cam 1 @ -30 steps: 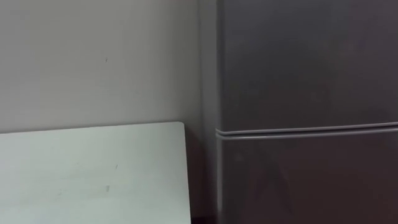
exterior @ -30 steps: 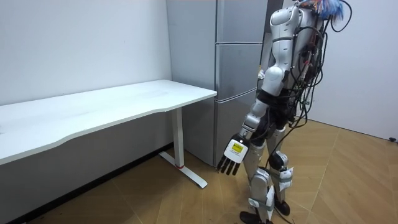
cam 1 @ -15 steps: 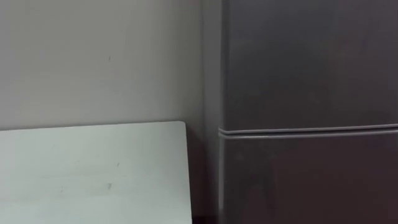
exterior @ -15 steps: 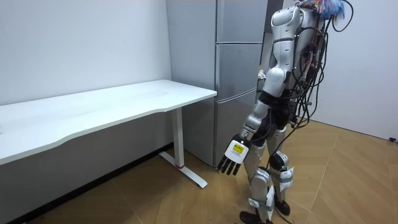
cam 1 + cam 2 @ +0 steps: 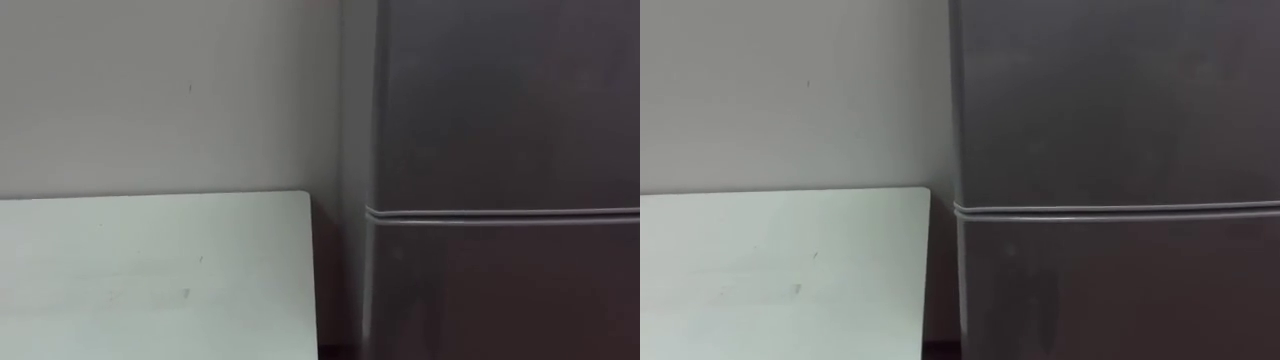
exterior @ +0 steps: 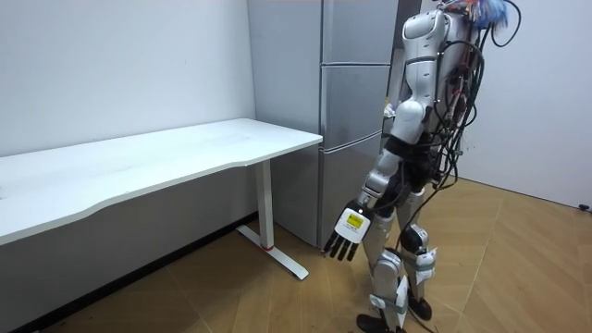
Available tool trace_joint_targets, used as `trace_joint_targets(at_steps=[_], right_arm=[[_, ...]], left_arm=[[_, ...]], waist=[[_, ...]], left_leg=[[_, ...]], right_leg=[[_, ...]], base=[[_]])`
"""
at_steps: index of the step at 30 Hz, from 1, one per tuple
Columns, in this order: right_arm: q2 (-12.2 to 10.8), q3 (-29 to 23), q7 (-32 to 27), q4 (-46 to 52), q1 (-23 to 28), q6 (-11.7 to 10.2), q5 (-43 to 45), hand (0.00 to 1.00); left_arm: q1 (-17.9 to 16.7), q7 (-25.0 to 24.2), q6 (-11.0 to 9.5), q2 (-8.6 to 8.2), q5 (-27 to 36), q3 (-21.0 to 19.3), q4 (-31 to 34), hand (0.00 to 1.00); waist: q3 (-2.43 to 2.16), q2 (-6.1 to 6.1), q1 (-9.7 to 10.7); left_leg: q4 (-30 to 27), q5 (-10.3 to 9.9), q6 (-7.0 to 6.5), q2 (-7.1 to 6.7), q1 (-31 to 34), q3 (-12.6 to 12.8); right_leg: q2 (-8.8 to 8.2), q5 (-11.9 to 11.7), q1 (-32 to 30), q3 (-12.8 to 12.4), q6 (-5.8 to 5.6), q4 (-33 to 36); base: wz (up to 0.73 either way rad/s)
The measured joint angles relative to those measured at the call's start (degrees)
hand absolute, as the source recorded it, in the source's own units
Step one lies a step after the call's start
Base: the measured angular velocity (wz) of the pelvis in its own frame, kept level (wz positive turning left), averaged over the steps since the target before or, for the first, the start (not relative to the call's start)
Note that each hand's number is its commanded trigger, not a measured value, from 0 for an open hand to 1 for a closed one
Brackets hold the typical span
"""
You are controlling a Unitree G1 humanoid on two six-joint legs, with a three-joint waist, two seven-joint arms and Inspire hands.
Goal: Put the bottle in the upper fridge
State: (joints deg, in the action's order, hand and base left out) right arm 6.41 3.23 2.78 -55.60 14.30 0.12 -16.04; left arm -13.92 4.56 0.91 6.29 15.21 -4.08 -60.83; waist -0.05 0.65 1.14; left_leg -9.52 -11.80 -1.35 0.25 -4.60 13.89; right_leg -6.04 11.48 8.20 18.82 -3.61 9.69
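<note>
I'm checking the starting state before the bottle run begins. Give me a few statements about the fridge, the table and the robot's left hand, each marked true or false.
1. The doors of the fridge are shut. True.
2. The left hand grips a bottle. False: it hangs low beside the robot's leg with straight fingers and holds nothing.
3. In the eye views, the white table lies to the left of the fridge. True.
4. The robot kneels at the fridge. False: the room view shows it standing upright close to the fridge.
</note>
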Motion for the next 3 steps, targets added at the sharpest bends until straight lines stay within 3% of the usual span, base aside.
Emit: trace_joint_targets(at_steps=[3], right_arm=[[-0.03,-0.01,0.65,-0.51,-0.28,0.02,0.04,0.00]], left_arm=[[-0.03,0.00,0.00,0.00,-0.34,0.00,0.00,0.00]], waist=[[0.01,0.02,0.05]], left_leg=[[0.00,0.00,0.00,-0.01,0.01,0.00]], right_leg=[[0.02,-0.04,0.07,-0.01,0.04,0.03]], base=[[0.00]])
